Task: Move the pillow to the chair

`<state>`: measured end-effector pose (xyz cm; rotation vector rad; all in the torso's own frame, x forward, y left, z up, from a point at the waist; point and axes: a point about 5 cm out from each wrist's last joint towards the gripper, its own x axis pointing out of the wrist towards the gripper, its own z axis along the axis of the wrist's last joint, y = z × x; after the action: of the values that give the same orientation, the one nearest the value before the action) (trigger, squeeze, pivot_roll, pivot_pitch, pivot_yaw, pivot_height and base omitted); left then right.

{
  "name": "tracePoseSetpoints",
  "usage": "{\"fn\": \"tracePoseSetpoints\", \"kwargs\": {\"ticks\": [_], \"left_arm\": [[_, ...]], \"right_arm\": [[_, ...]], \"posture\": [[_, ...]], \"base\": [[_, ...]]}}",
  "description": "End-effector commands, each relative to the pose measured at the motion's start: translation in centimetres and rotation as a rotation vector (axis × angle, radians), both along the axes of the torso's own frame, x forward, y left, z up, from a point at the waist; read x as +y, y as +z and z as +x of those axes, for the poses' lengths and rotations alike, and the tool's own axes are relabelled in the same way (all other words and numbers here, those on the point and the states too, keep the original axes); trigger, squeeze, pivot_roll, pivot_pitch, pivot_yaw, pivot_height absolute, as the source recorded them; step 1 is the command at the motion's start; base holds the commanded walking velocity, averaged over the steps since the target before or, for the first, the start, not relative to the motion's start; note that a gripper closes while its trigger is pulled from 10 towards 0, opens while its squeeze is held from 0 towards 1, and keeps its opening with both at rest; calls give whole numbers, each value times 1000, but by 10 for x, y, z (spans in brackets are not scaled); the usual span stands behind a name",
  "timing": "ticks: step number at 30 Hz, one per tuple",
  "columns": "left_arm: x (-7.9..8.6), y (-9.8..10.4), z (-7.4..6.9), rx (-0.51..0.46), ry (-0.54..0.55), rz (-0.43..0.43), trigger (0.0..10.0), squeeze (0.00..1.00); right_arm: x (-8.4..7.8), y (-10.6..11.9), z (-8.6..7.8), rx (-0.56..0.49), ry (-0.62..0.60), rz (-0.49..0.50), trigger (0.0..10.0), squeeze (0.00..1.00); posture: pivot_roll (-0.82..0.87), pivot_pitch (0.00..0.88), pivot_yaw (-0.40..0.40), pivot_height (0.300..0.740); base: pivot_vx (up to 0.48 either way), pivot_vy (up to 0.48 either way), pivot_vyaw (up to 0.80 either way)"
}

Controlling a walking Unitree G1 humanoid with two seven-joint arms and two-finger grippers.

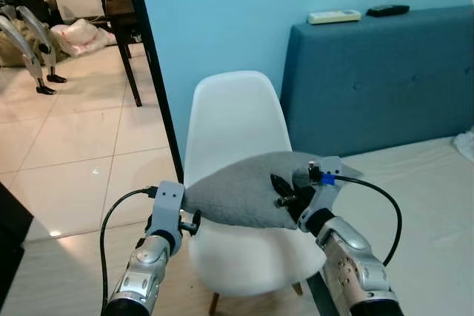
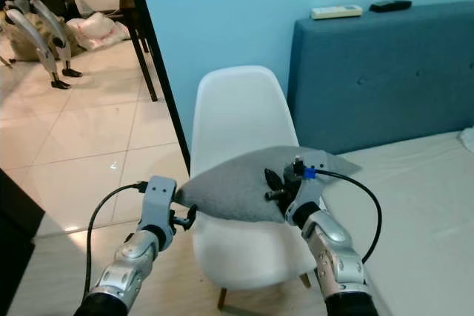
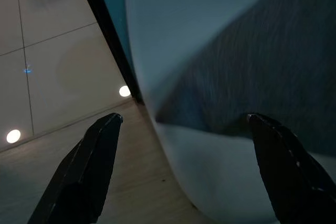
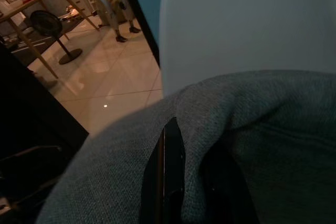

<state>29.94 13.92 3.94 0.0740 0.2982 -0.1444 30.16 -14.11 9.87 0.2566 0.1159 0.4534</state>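
**Pillow over the seat, release still to come**

Right gripper (image 1: 285, 192) is what I have doing the work: its black fingers are pinched into a fold of the grey pillow (image 1: 244, 190), and my right wrist view shows the fabric bunched around one finger (image 4: 168, 177), so the grip looks firm. The left gripper (image 3: 184, 145) stands wide apart in its wrist view, holding nothing, with one finger just under the pillow's near corner and the other out over the floor; from the head cameras it sits at the pillow's left tip, beside the seat edge.

I go next from the biggest piece down. The white chair (image 1: 237, 120) stands against the blue wall, between the tiled floor (image 1: 74, 146) and the blue headboard (image 1: 378, 79) of the bed. The pillow hangs across the front of the chair, above the seat, and I cannot tell whether its underside is touching the seat.

As I judge it, the carry is done and what remains is lowering, opening the right fingers and drawing both arms clear.

The pillow itself looks plump and stuffed, a coarse grey knit, bulging between its corners and creased where it is held.
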Motion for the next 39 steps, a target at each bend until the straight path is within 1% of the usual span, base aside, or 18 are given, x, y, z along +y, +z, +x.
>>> {"fn": "tracePoseSetpoints", "kwargs": {"ticks": [1, 3, 9, 15, 19, 22, 25, 26, 28, 30, 32, 33, 34, 36, 39], "left_arm": [[0, -1, -2, -5, -25, 20, 10000, 0], [-1, -2, -3, -1, -29, 18, 10000, 0], [0, -2, -2, -2, -15, 22, 10000, 0], [2, -1, -1, -1, 3, 15, 10000, 0], [1, -1, -1, 0, 3, 16, 10000, 0], [0, -1, 0, 1, 5, 16, 10000, 0], [-1, -1, 0, 0, 6, 15, 10000, 0], [-2, 1, 2, -4, 11, 15, 10000, 0], [-1, 2, 3, -7, 15, 15, 10000, 0], [1, 4, 5, -17, 29, 16, 10000, 0], [3, 5, 6, -21, 36, 19, 10000, 0], [3, 5, 6, -21, 36, 19, 10000, 0], [4, 6, 7, -22, 39, 21, 10000, 0], [6, 6, 6, -25, 42, 23, 10000, 0], [8, 6, 5, -26, 47, 25, 10000, 0]], "right_arm": [[5, 11, 3, -61, 22, 7, 10000, 0], [6, 12, 3, -64, 23, 11, 10000, 0], [7, 13, 2, -67, 34, 16, 10000, 0], [10, 14, 2, -66, 43, 16, 10000, 0], [12, 11, 2, -55, 48, -3, 10000, 0], [22, 2, 4, -15, 84, -73, 10000, 0], [32, -2, 7, 6, 119, -100, 10000, 0], [37, 0, 12, 1, 135, -95, 10000, 0], [40, 3, 14, -3, 142, -90, 10000, 0], [49, 10, 22, -14, 175, -70, 10000, 0], [56, 13, 25, -14, 201, -67, 10000, 0], [56, 13, 25, -14, 201, -67, 10000, 0], [61, 15, 26, -18, 216, -67, 10000, 0], [68, 19, 28, -31, 239, -63, 10000, 0], [73, 20, 30, -41, 248, -73, 10000, 0]], "posture": [[-116, 20, 13, 740], [-117, 21, 13, 740], [-118, 20, 12, 740], [-118, 21, 12, 740], [-118, 24, 12, 740], [-118, 22, 13, 740], [-115, 21, 12, 740], [-111, 19, 13, 740], [-110, 19, 12, 740], [-107, 20, 12, 740], [-105, 21, 10, 740], [-105, 21, 10, 740], [-103, 22, 10, 740], [-99, 25, 10, 730], [-98, 27, 11, 715]], "base": [[0, 0, 0], [0, -167, 0], [0, -452, 0], [0, 0, 0], [0, 0, 0], [0, 0, 0], [0, 0, 0], [0, 0, 0], [0, 0, 0], [0, 0, 0], [0, 0, 0], [0, 0, 0], [0, 0, 0], [0, 0, 0], [0, 0, 0]]}}
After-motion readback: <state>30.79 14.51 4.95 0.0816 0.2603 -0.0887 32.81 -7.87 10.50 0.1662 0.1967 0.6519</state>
